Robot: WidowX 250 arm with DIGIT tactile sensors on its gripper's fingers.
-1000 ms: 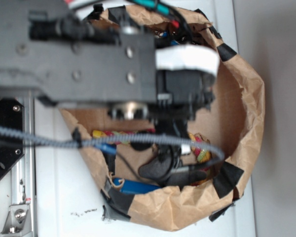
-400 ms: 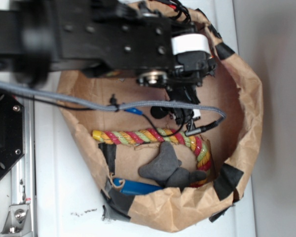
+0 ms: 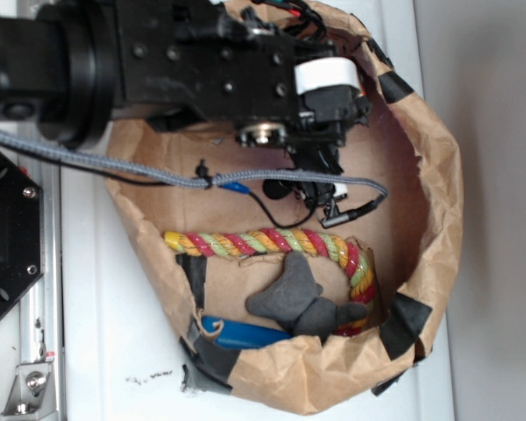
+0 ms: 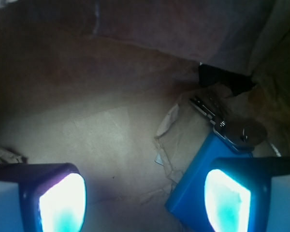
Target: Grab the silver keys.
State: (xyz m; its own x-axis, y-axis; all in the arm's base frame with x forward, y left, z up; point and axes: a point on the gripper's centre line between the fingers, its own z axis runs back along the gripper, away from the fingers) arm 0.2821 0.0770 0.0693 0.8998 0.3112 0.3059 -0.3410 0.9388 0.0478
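Note:
In the wrist view the silver keys (image 4: 227,126) lie on the brown paper floor at the right, ring and metal blades above their bright blue flat tag (image 4: 195,186). My gripper (image 4: 145,200) is open. Its left pad (image 4: 63,203) hangs over bare paper. Its right pad (image 4: 227,200) overlaps the tag's near edge. Nothing sits between the jaws except paper and the tag's left corner. In the exterior view the gripper (image 3: 320,180) points down inside the paper bag, and the arm hides the keys there.
The brown paper bag wall (image 3: 438,175) rings everything, patched with black tape. A red, yellow and green rope (image 3: 272,241) crosses the floor below the gripper. A dark grey star plush (image 3: 294,298) and a blue tube (image 3: 245,333) lie near the front wall.
The arm has moved up the exterior picture, off the rope and plush, which now show fully. The gripper now sits in the bag's upper part.

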